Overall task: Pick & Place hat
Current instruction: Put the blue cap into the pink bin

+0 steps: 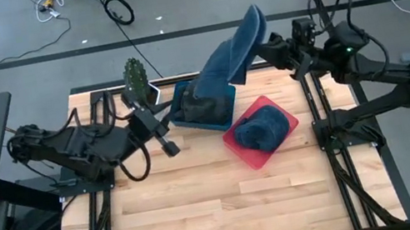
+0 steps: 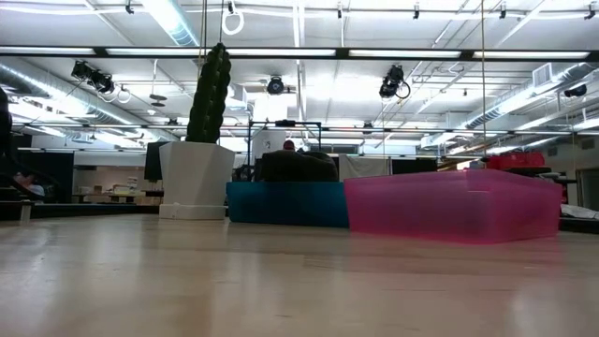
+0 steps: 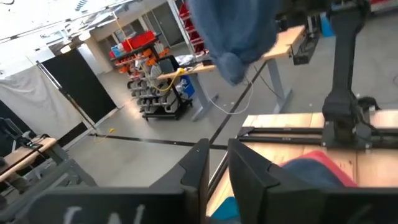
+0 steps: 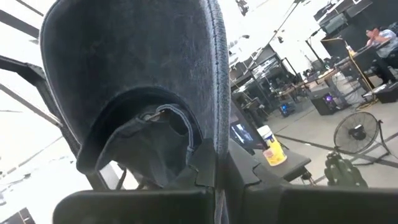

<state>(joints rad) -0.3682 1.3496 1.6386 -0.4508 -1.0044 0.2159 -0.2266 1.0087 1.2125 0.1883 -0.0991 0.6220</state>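
High view: three hats; right gripper (image 1: 266, 39) clamps one hat (image 1: 232, 53); left gripper (image 1: 168, 144) narrow, empty.

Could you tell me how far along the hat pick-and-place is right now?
Done: one hat lies in the pink bin. In hand: the right gripper holds a second blue hat aloft above the blue bin. Left: placing it. The left gripper waits nearby.

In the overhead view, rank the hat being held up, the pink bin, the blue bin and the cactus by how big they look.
1. Held hat, though it is raised nearer the camera
2. Pink bin
3. Blue bin, partly hidden
4. Cactus
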